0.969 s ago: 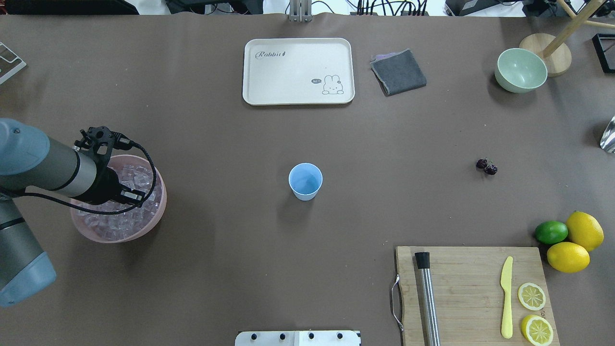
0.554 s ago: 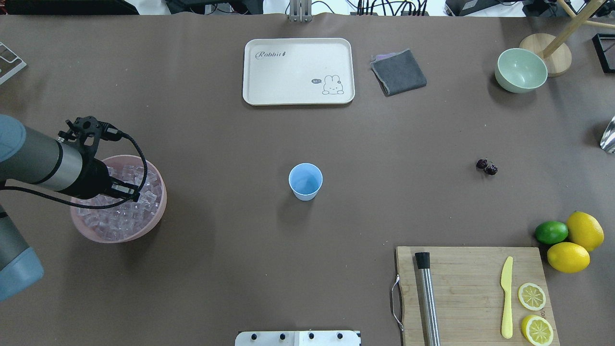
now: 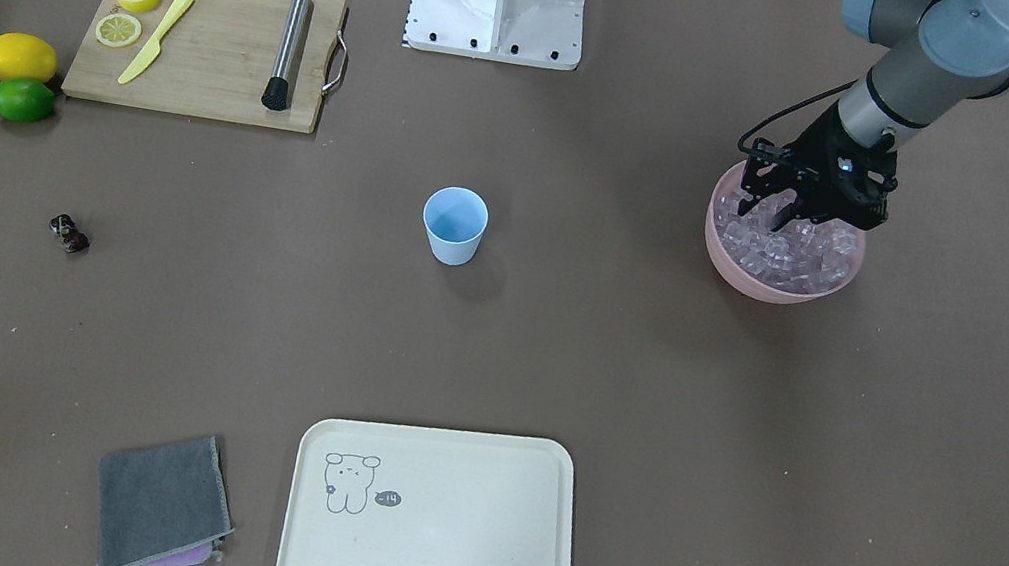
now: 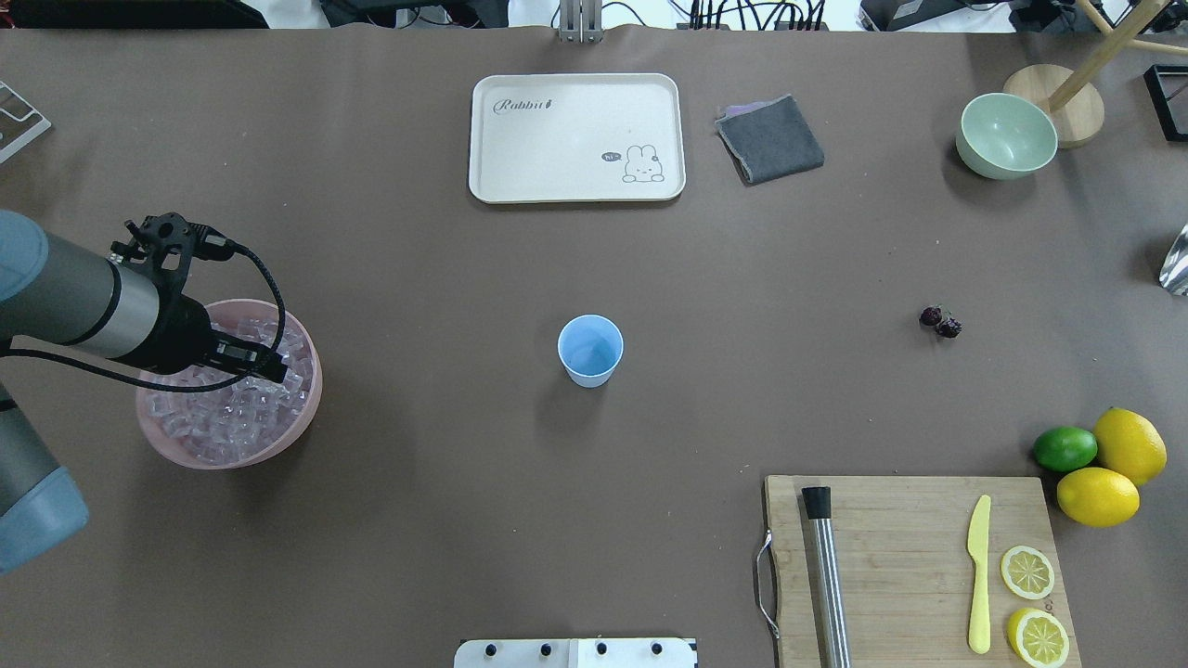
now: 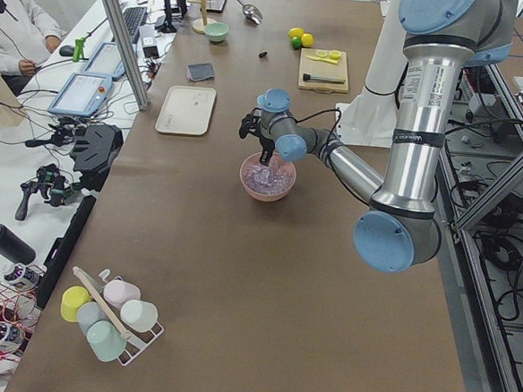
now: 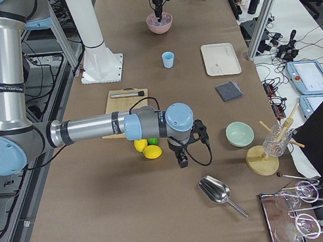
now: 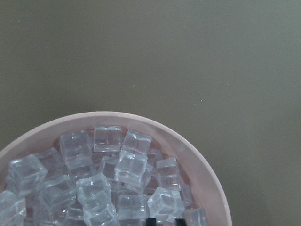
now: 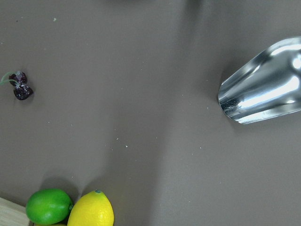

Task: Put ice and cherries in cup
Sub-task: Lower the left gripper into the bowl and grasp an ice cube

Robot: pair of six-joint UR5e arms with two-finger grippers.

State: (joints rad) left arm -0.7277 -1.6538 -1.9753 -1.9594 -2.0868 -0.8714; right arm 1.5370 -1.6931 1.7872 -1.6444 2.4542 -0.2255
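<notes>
The pale blue cup [image 4: 589, 350] stands empty at the table's middle, also in the front view [image 3: 453, 224]. The ice [image 4: 232, 417] fills a pink bowl [image 4: 232, 456] at the left. My left gripper [image 3: 781, 218] hangs over the ice [image 3: 793, 253], tips a small gap apart with nothing seen between them; its wrist view shows the cubes [image 7: 129, 167] close below. The cherries [image 4: 940, 322] lie on the table at the right, also in the right wrist view [image 8: 21, 89]. My right gripper [image 6: 182, 161] shows only in the exterior right view; it is wide open.
A cream tray [image 4: 575, 136], a grey cloth [image 4: 770, 139] and a pale green bowl [image 4: 1006, 135] sit at the far side. A cutting board [image 4: 910, 557] with knife, lemon slices and steel rod is near right, next to lemons and a lime [image 4: 1065, 448]. A metal scoop [image 8: 263, 99] lies at the right edge.
My left arm has risen a little, and its gripper has opened slightly while staying over the ice. Nothing else moved.
</notes>
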